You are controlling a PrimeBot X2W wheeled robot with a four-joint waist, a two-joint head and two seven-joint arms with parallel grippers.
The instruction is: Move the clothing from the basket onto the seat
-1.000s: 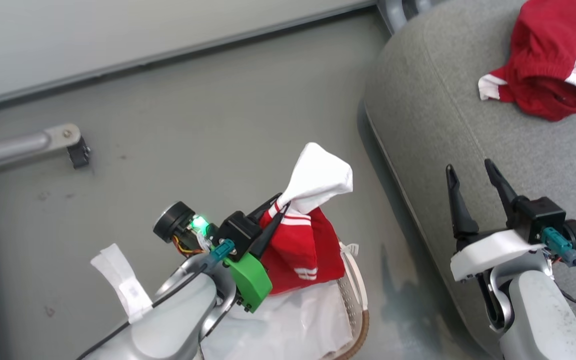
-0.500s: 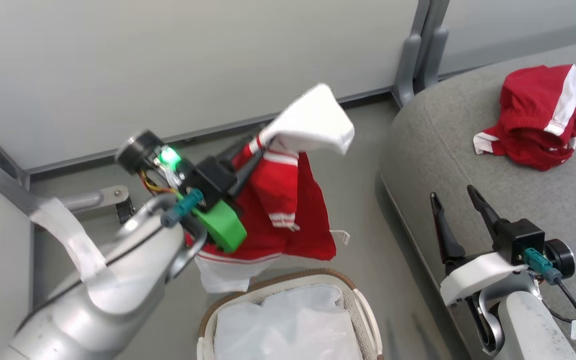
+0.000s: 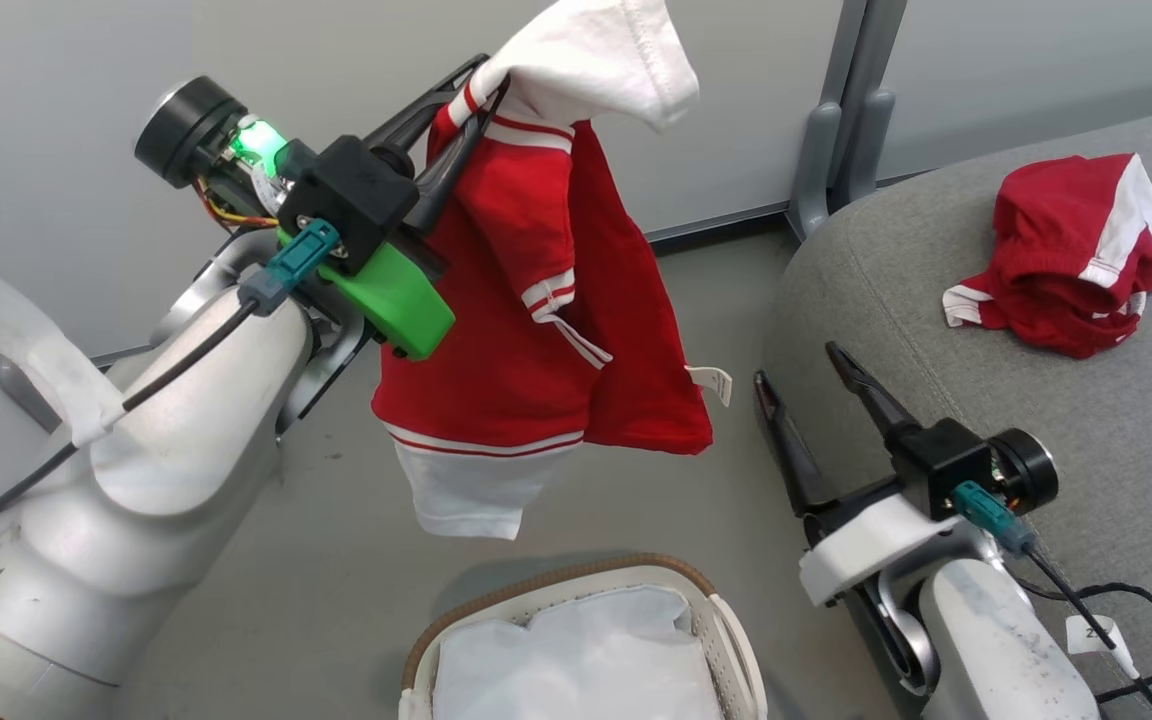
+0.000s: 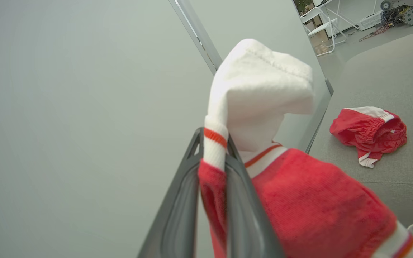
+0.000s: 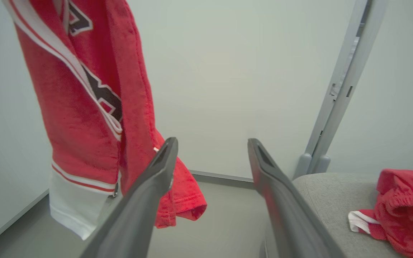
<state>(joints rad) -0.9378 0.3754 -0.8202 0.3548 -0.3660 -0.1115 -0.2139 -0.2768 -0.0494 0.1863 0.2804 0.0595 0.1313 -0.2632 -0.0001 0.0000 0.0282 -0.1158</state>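
Observation:
A red jacket with white stripes and white cuffs [image 3: 536, 330] hangs in the air above the basket [image 3: 576, 600], pinched near its white cuff by my left gripper [image 3: 471, 85], which is shut on it. The left wrist view shows the red sleeve [image 4: 212, 179] squeezed between the two fingers. A second red garment [image 3: 1071, 255] lies crumpled on the grey seat [image 3: 936, 300] at the right. My right gripper [image 3: 801, 365] stands open and empty beside the seat's left edge, to the right of the hanging jacket. The basket shows its white cloth liner [image 3: 576, 665].
A pale wall panel with a grey upright post [image 3: 836, 110] stands behind the seat and the hanging jacket. Grey floor [image 3: 316, 540] lies between my left arm and the basket. A black cable [image 3: 1126, 620] trails over the seat near my right wrist.
My left gripper has lifted the red jacket well up and clear of the basket. The camera has tilted up, bringing the wall into view. My right gripper stays open beside the seat.

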